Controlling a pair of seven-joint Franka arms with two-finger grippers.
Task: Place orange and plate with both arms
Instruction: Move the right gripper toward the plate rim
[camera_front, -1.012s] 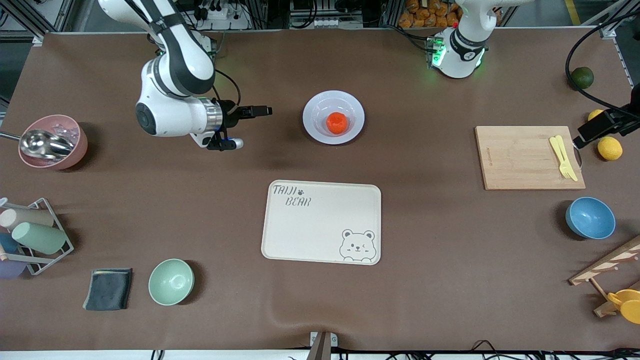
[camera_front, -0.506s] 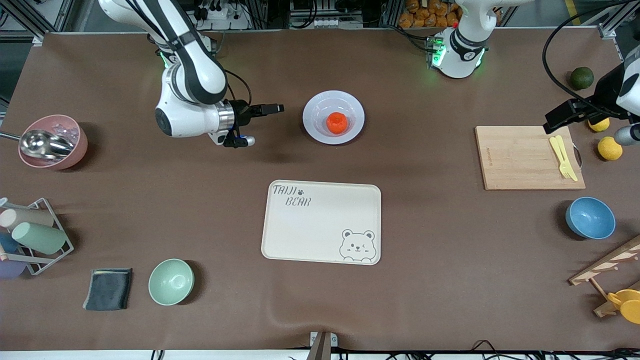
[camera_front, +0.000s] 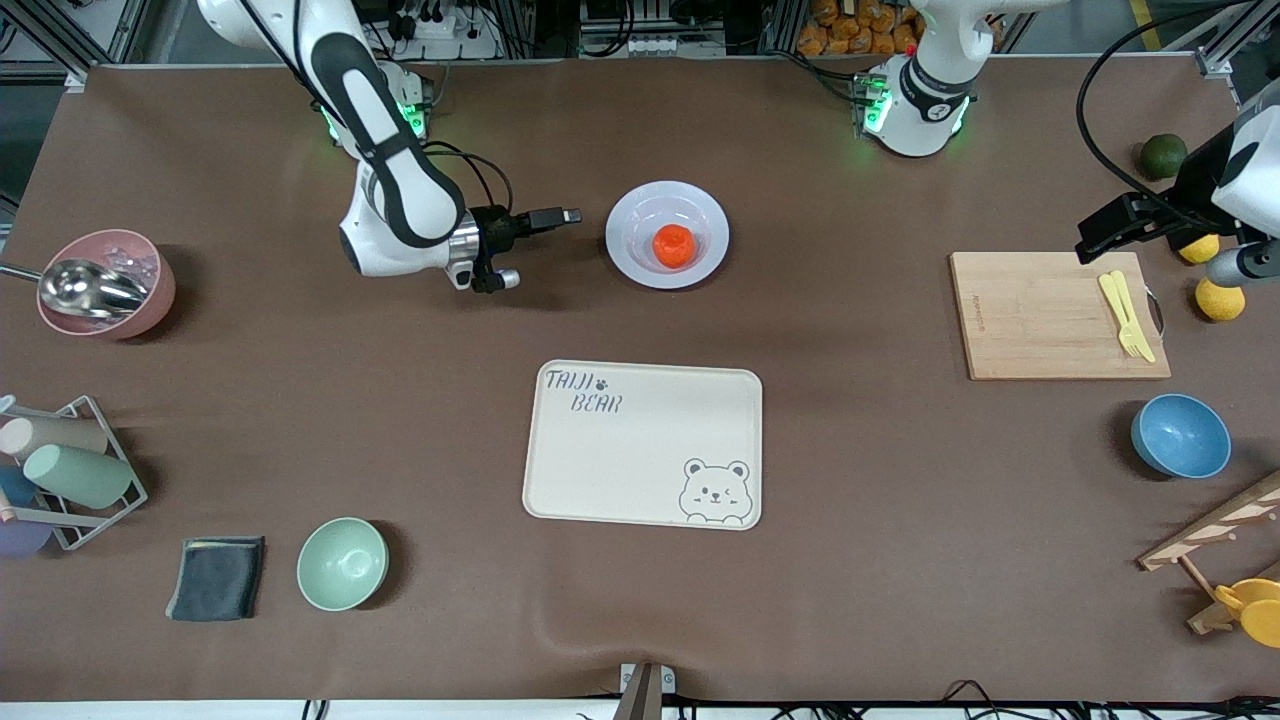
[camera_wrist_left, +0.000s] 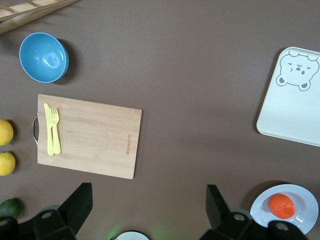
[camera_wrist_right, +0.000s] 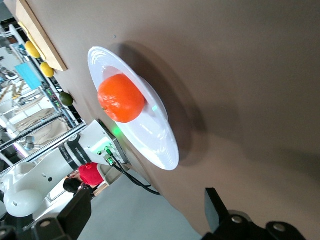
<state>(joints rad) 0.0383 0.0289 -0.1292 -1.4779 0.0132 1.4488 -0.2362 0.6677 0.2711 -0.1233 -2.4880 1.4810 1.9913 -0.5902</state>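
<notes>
The orange (camera_front: 673, 245) lies in the middle of the pale plate (camera_front: 624, 226), which sits on the brown table between the two arm bases. My right gripper (camera_front: 570, 215) is open and empty, low beside the plate toward the right arm's end, pointing at its rim. Its wrist view shows the orange (camera_wrist_right: 121, 98) in the plate (camera_wrist_right: 161, 146) ahead of the spread fingers (camera_wrist_right: 216, 206). My left gripper (camera_front: 1090, 240) is open and empty, up over the corner of the cutting board. Its wrist view shows the plate (camera_wrist_left: 306, 214) and orange (camera_wrist_left: 281, 206) far off.
The cream bear tray (camera_front: 640, 445) lies nearer the camera than the plate. A cutting board (camera_front: 1050, 315) with yellow cutlery (camera_front: 1125, 312), two lemons (camera_front: 1220, 298), a green fruit (camera_front: 1163, 154) and a blue bowl (camera_front: 1180, 435) are at the left arm's end. A mint bowl (camera_front: 342, 563), pink bowl (camera_front: 105, 283) and cup rack (camera_front: 60, 470) are at the right arm's end.
My right gripper has moved closer to the plate's rim. My left gripper has shifted from beside the lemons to over the cutting board's corner. The plate and orange have not moved.
</notes>
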